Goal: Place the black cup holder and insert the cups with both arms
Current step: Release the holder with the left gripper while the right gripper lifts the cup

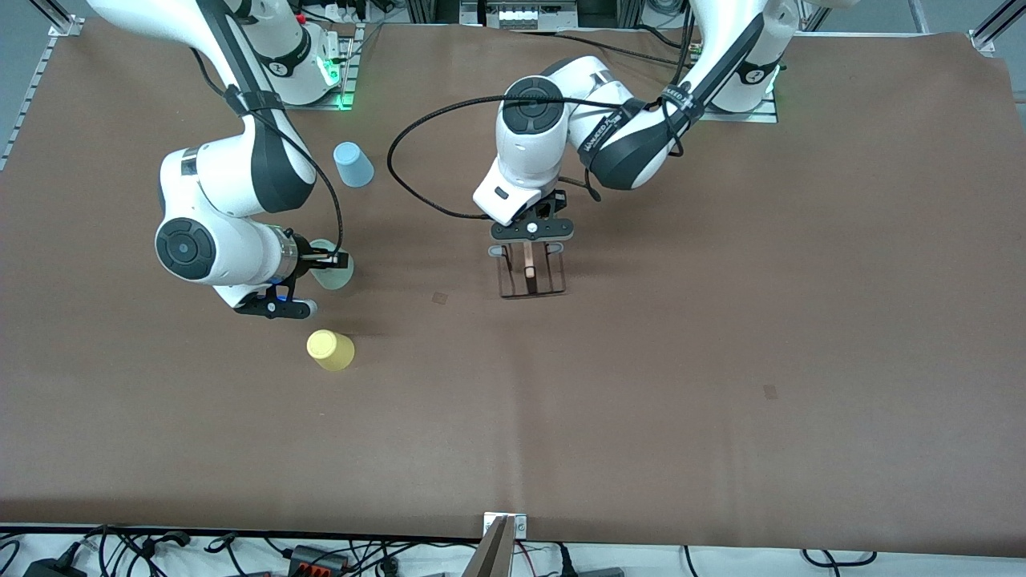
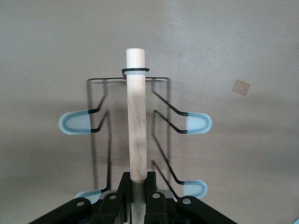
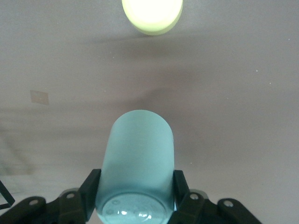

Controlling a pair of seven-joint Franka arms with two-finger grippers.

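Left pincer clamps wooden rod of black wire cup holder; right pincer grips mint plastic cup beside it.

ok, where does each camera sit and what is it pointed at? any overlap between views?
Front view: high across the table, facing both arms' bases; left gripper clamps the thin black wire cup holder by its wooden rod, right gripper holds the pale mint green plastic cup.
Left wrist view: on the left wrist, looking along the rod; own fingers show.
Right wrist view: on the right wrist, over the mint cup; own fingers show.
Shared: the yellow plastic cup appears in front and right wrist views.
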